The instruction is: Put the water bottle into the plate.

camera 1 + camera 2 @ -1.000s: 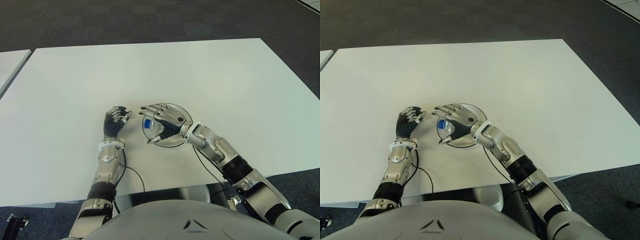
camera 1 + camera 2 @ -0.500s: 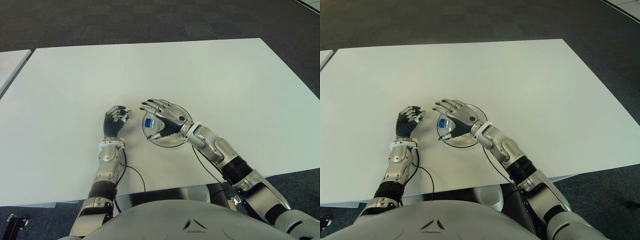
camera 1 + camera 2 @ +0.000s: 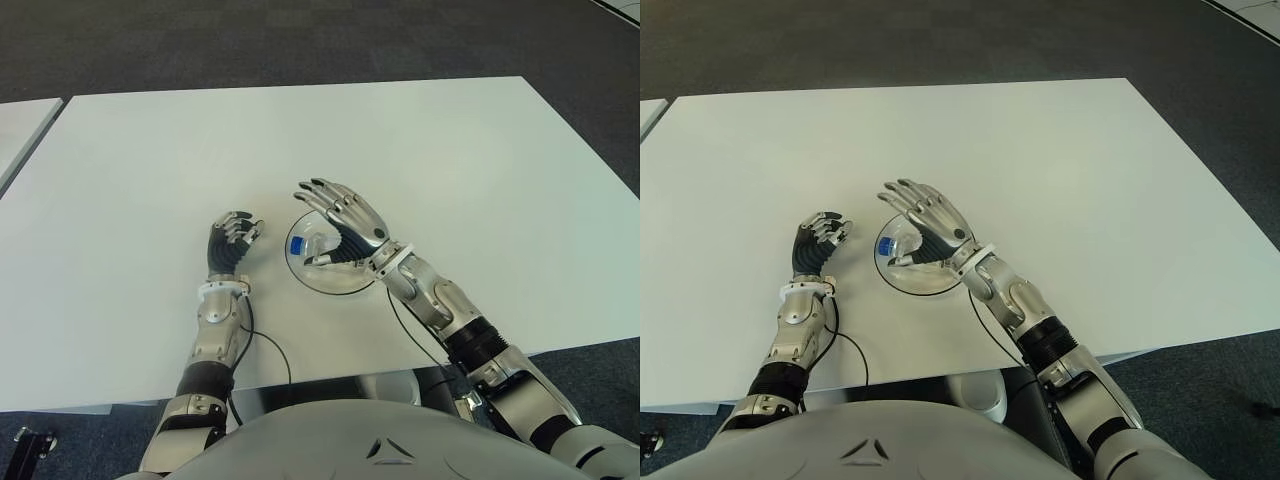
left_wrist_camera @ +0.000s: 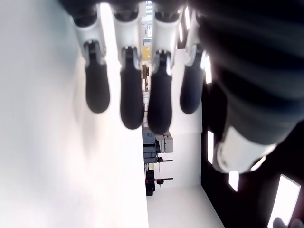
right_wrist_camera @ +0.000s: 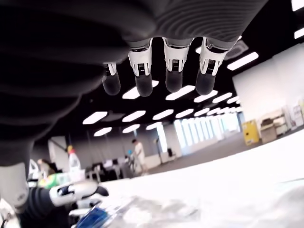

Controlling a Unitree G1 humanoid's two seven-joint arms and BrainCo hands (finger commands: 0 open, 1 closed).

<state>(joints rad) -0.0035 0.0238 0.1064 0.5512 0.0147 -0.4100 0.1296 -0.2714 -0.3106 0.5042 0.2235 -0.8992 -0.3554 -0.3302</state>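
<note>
Water bottle (image 3: 306, 246) lying in plate (image 3: 345, 283), below right hand's (image 3: 347, 225) spread, released fingers (image 3: 325, 197), left hand (image 3: 231, 243) beside, fingers curled, empty.

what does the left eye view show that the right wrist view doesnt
Of the two, only the left eye view shows the whole white table, the round plate with the water bottle lying in it, and the open right hand raised over the plate, holding nothing.

Of the two, only the right wrist view shows the room: ceiling lights, and a person standing far off.

Both show the left hand, curled and empty beside the plate on its left, the right hand's fingers, and the bottle's blue cap.
</note>
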